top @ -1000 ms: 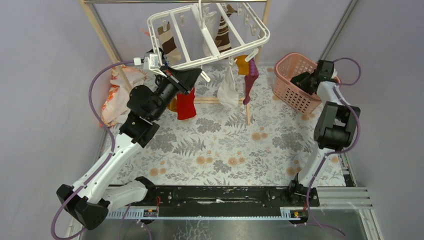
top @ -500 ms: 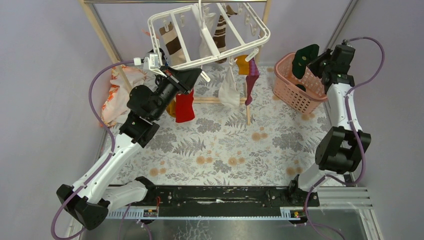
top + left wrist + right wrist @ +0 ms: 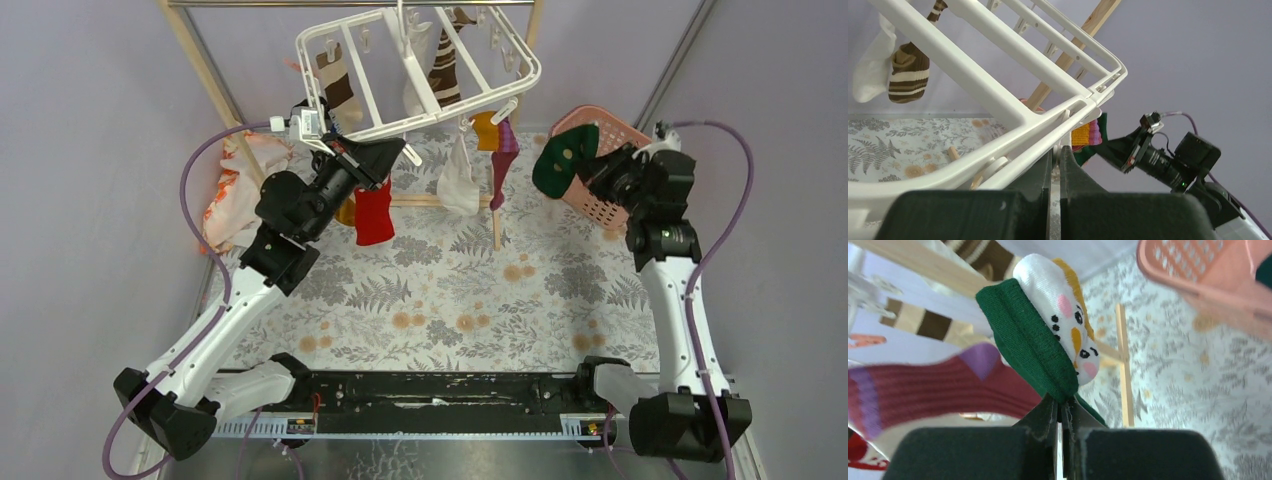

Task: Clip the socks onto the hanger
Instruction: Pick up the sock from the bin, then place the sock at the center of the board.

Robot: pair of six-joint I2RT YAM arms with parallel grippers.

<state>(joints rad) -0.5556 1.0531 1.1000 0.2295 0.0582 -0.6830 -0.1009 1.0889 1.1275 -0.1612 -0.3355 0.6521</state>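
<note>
At the right pincer (image 3: 1062,412): the green sock (image 3: 1040,347), which has a white cartoon-face patch on one side, is nipped by one end between fingers pressed together.
Sock's long axis: runs crosswise to those fingers.
Left of and above that pincer: the hanger (image 3: 998,96) hangs tilted from the wooden rack (image 3: 203,72). Its nearest corner is close to the sock's free end but does not touch it.
Under the hanger's near rail: the left pincer (image 3: 1055,156) has its fingers closed tight against the frame. It is judged to be steadying the frame.
Nearer arm: the left is already at the hanger. Only the right carries a sock, so the coming move is judged to be leftward and upward for the right.
Between the two pincers: a red sock (image 3: 373,215), a white sock (image 3: 458,182) and a purple sock (image 3: 500,160) dangle from the near rail.
Behind the right pincer: the pink basket (image 3: 600,205), blurred in the wrist view.
Hard to make out:
- whether the left fingers pinch a clip tab or the rail itself;
- which clips (image 3: 1050,49) are free, since they are small and partly hidden behind bars;
- the sock's gripped end, which is hidden between the fingers.
</note>
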